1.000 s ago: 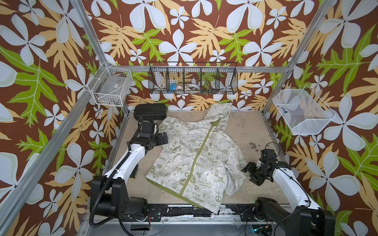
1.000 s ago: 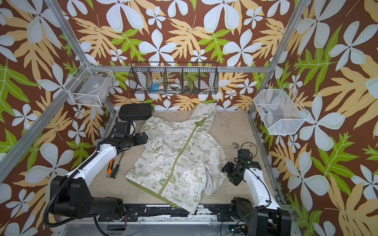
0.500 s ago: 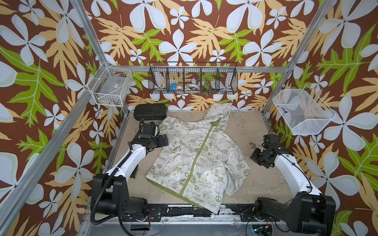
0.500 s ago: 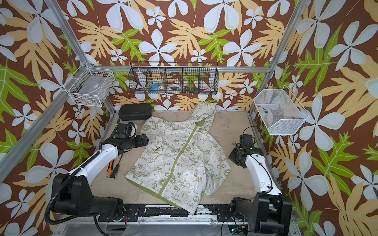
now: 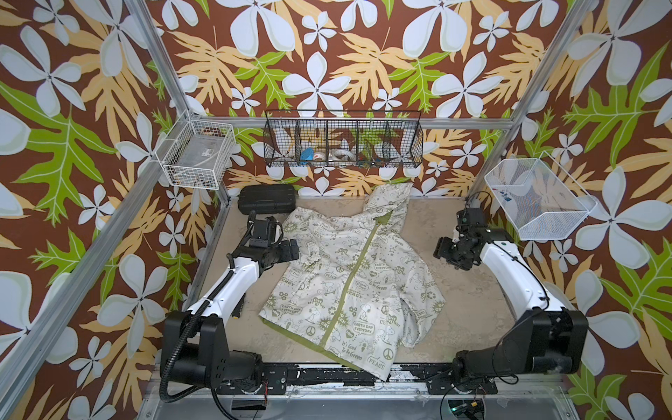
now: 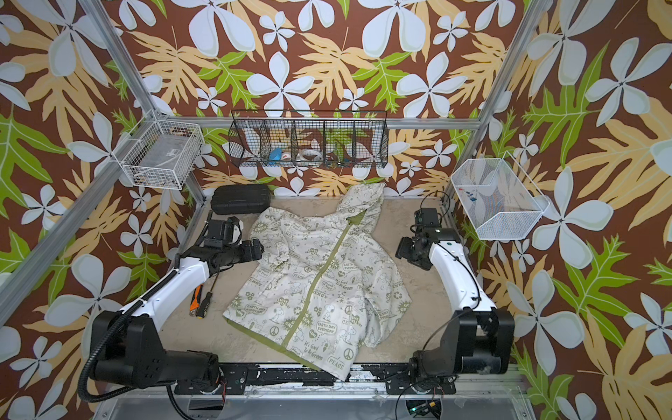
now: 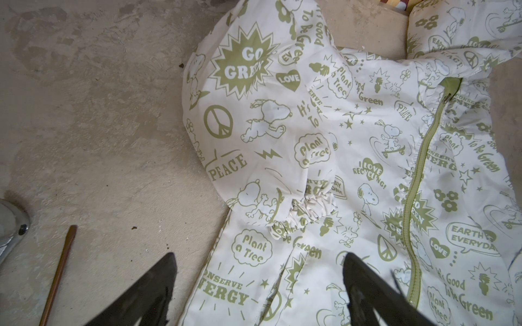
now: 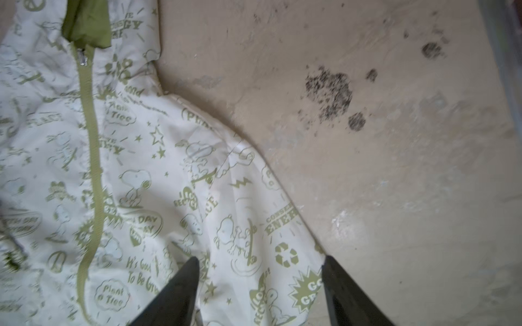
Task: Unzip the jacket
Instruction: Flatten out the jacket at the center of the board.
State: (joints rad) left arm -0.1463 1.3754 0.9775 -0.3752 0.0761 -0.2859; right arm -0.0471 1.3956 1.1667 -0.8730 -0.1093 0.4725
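The cream-white jacket (image 5: 349, 276) (image 6: 320, 276) lies flat on the sandy table (image 5: 465, 298), hood toward the back wall. Its green zipper (image 5: 349, 280) runs shut from neck to hem. The metal zipper pull (image 7: 445, 98) (image 8: 82, 58) sits at the neck under the green hood lining. My left gripper (image 5: 292, 249) (image 7: 259, 255) is open, low over the jacket's left edge near the folded sleeve cuff (image 7: 305, 210). My right gripper (image 5: 442, 251) (image 8: 261, 258) is open, off the jacket's right side, over the sleeve's edge in the right wrist view. Neither holds anything.
A black case (image 5: 267, 198) lies at the back left corner. A screwdriver and an orange tool (image 6: 200, 298) lie under the left arm. A black wire basket (image 5: 343, 140) and two white ones (image 5: 196, 152) (image 5: 534, 198) hang on the walls. Dark stains (image 8: 329, 93) mark the table.
My right arm has swung from the jacket's lower right sleeve toward the back right. My left gripper has barely shifted. The jacket's right sleeve has shifted a little outward; the rest has not moved.
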